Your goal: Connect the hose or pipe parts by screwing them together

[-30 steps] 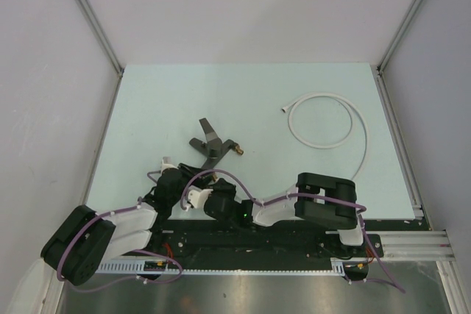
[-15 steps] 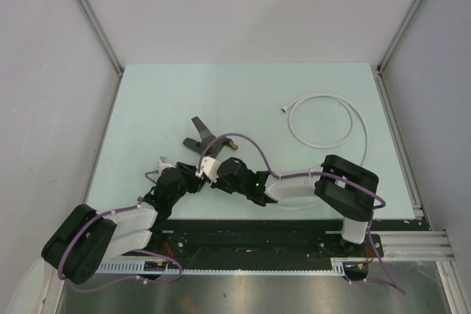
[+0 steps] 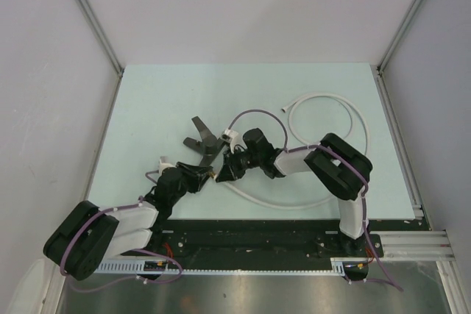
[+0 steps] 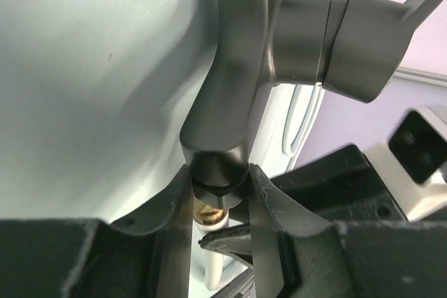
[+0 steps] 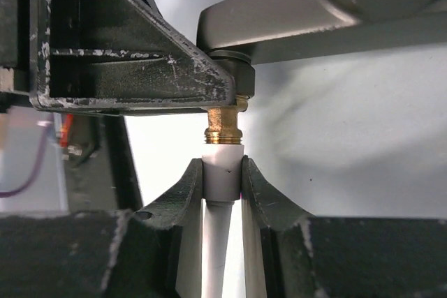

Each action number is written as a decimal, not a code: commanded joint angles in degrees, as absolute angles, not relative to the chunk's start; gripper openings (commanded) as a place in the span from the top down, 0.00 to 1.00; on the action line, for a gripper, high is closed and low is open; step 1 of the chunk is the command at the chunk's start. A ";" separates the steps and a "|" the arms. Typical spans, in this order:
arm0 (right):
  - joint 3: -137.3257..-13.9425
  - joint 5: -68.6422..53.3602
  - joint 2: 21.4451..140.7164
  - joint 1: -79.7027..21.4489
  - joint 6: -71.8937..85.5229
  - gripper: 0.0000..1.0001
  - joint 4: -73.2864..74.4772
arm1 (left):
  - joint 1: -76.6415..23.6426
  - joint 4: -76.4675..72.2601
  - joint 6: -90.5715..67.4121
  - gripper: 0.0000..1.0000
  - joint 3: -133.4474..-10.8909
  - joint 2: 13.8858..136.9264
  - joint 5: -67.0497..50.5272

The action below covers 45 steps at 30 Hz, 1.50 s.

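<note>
Two grips: left pincer (image 4: pixel 220 193) clamps the rigid tap fitting (image 4: pixel 237 68); right pincer (image 5: pixel 222 172) pinches the limp hose (image 5: pixel 216 249) by its stiff end, likely the surest hold.

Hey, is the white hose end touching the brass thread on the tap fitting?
Touching. The right wrist view shows the hose end butted against the brass thread with no gap.

A pale mint-green table (image 3: pixel 169 93) fills the middle of the overhead view, boxed on three sides by plain lilac-white wall panels (image 3: pixel 250 5). Silvery aluminium posts (image 3: pixel 89 16) rise at the two far corners. A black mounting rail (image 3: pixel 280 244) lies along the near edge, then a brushed metal strip (image 3: pixel 243 295). The light is soft and even.
</note>
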<state>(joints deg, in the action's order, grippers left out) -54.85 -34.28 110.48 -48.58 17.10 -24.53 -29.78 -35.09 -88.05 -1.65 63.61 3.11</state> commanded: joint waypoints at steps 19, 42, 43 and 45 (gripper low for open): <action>-53.17 -49.14 119.64 -41.31 54.25 0.68 -61.66 | -31.20 -37.53 -85.96 1.00 0.97 63.81 -0.62; -53.26 16.95 90.70 -66.43 -13.78 0.34 -7.12 | -31.11 -37.53 -86.92 1.00 0.79 62.75 -1.14; -53.26 20.18 91.49 -67.66 -14.76 0.34 -7.64 | -31.20 -37.53 -87.01 1.00 0.88 62.75 -1.14; -53.26 22.93 92.89 -70.91 -16.86 0.33 -8.35 | -31.11 -37.53 -86.92 1.00 0.70 62.14 -1.14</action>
<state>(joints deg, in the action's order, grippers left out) -52.21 8.25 92.12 -66.52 -7.64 -9.58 -30.48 -34.13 -87.00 -1.67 63.96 0.78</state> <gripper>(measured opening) 0.664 0.354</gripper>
